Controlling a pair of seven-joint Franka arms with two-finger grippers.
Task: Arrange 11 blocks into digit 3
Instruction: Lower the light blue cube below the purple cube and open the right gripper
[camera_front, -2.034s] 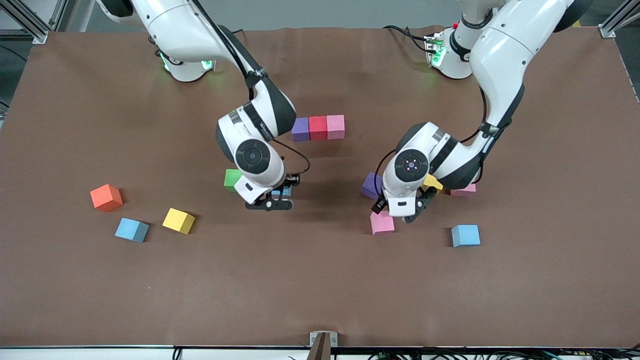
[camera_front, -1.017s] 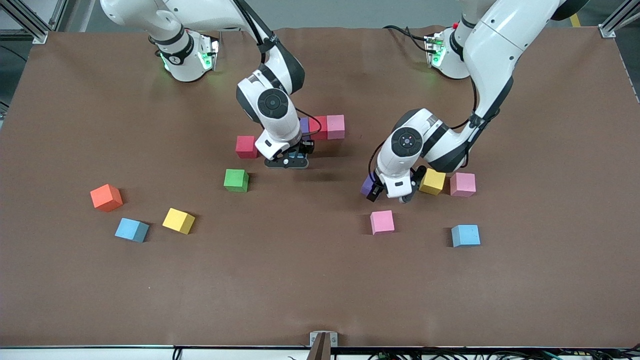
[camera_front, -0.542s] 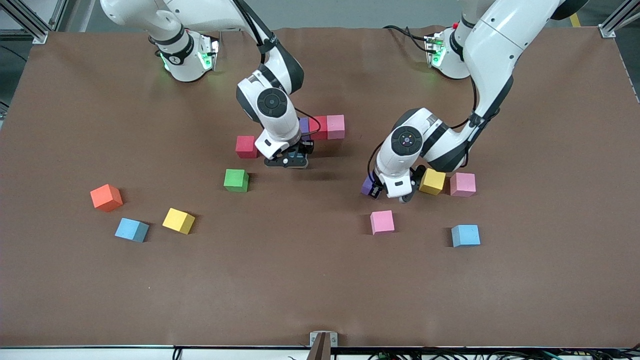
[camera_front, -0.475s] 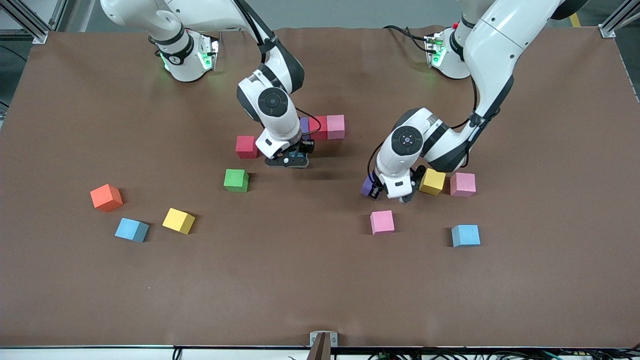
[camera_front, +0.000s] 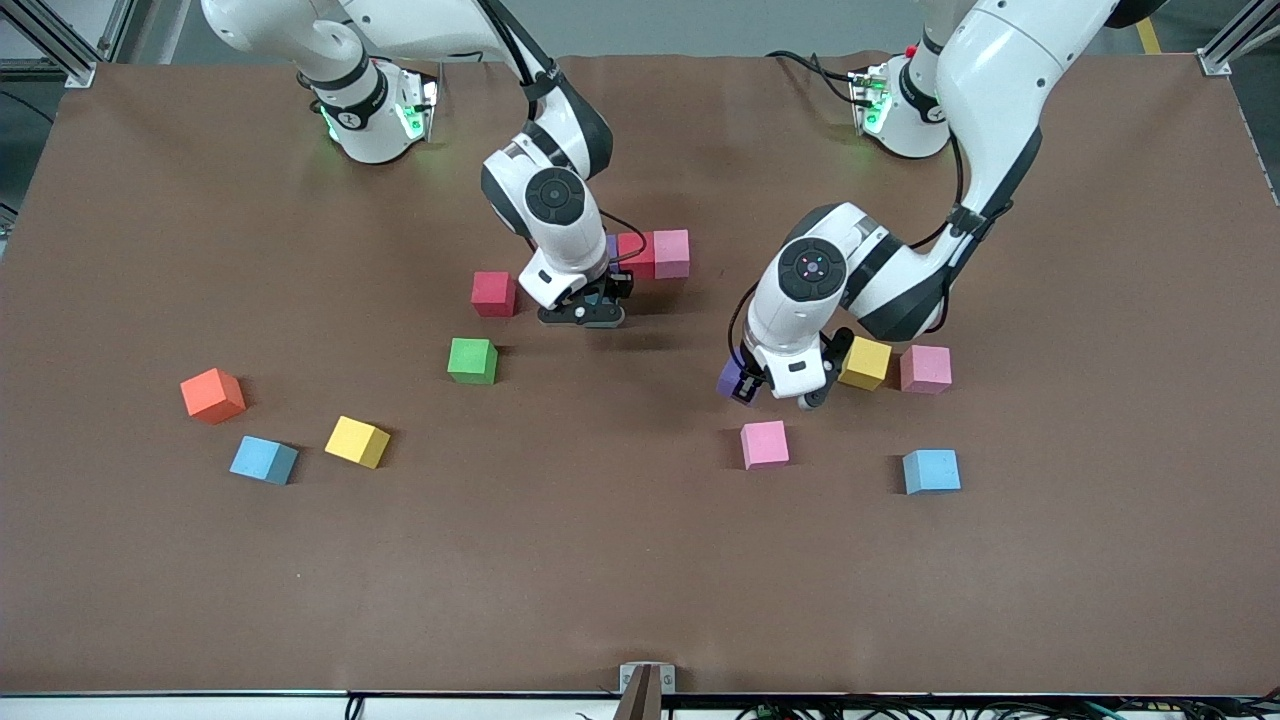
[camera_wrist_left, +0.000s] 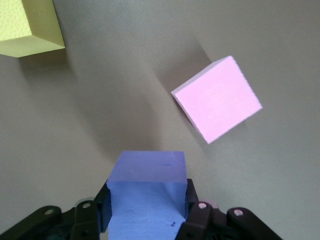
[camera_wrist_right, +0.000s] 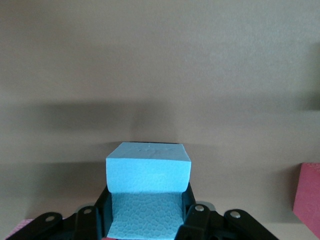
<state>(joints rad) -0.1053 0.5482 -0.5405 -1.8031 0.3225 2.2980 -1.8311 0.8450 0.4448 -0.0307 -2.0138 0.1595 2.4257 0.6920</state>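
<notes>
Left pincer (camera_front: 775, 385) is clamped on a purple block (camera_wrist_left: 146, 192), off the bench (camera_front: 640, 560) surface near mid-bench, beside a yellow block (camera_front: 865, 362) and above a pink block (camera_front: 764, 444). Right pincer (camera_front: 582, 312) is closed on a light blue block (camera_wrist_right: 148, 192), low over the bench just beside the purple-red-pink row (camera_front: 652, 254), on the side away from the robots' edge. Other blocks lie scattered; a red block (camera_front: 493, 293) sits near the right pincer.

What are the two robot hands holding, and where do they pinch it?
The left gripper pinches a purple foam cube by two opposite sides. The right gripper likewise pinches a light blue foam cube.
</notes>
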